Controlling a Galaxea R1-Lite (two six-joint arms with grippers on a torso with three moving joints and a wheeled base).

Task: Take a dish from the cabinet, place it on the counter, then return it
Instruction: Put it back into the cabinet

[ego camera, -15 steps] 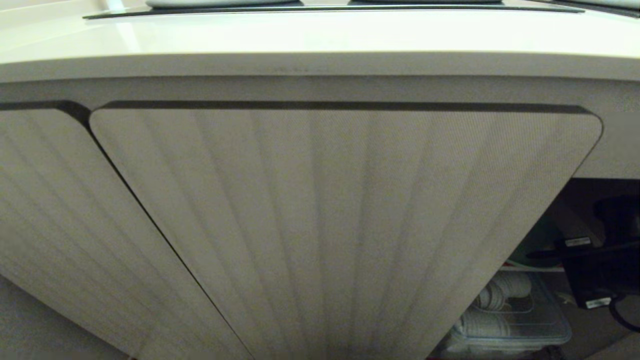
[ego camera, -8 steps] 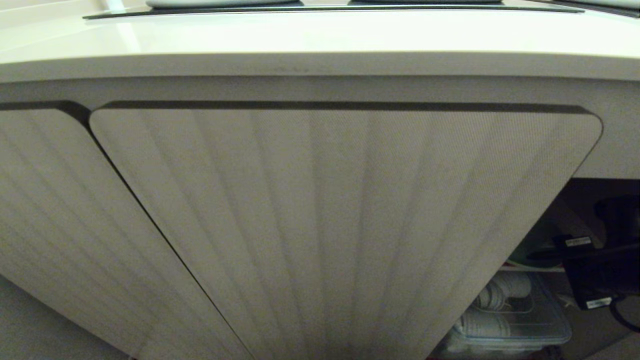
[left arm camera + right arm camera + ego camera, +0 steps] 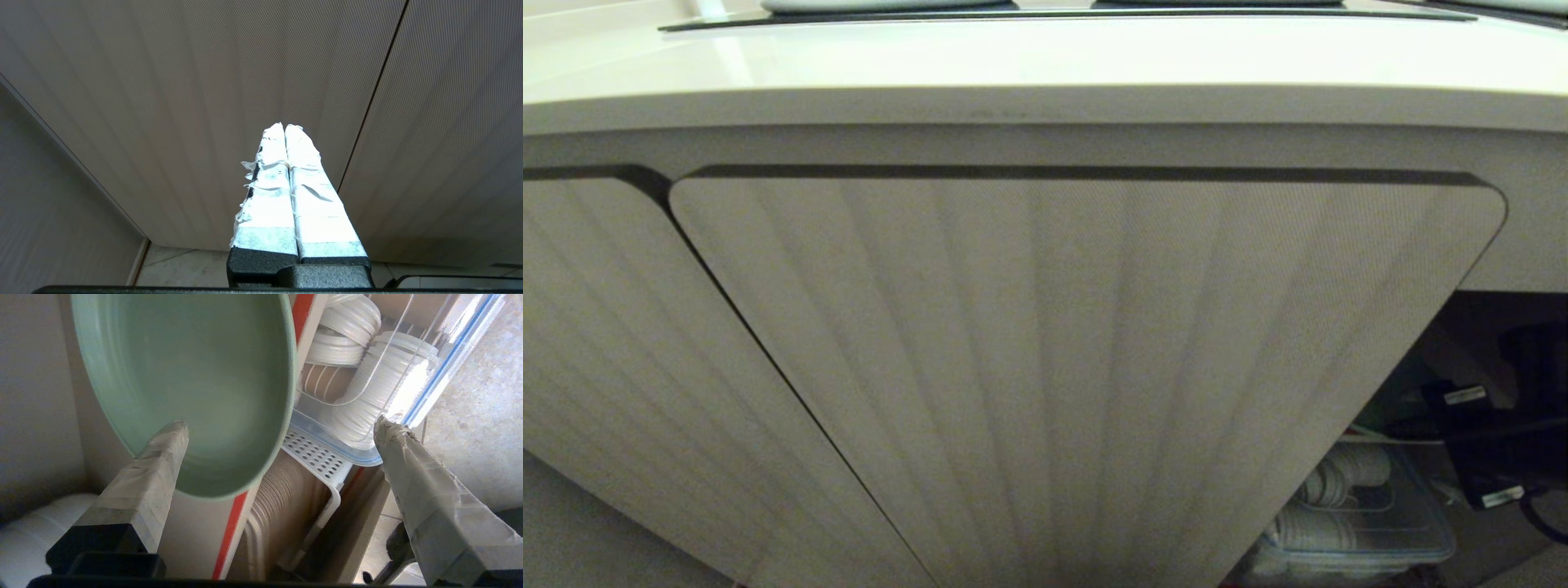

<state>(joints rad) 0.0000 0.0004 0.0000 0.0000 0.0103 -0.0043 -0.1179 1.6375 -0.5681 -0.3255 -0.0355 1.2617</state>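
Observation:
The pale green dish (image 3: 192, 375) lies on the cabinet's inner shelf, and its rim reaches the shelf's red edge (image 3: 231, 531). My right gripper (image 3: 281, 424) is open inside the cabinet. One taped finger (image 3: 155, 473) shows in front of the dish and the other finger (image 3: 425, 490) stands well clear, with nothing gripped. In the head view the right arm (image 3: 1494, 457) is a dark shape in the open part of the cabinet, beside the ribbed cabinet door (image 3: 1054, 367). The counter (image 3: 1045, 57) runs above. My left gripper (image 3: 284, 126) is shut and parked facing a ribbed door.
A clear container (image 3: 367, 375) of white ribbed lids stands beside the dish, and shows in the head view too (image 3: 1356, 514). A white perforated rack (image 3: 314, 455) sits under it. A black glass panel (image 3: 1045, 12) is set into the counter. Grey floor (image 3: 470, 396) lies outside the cabinet.

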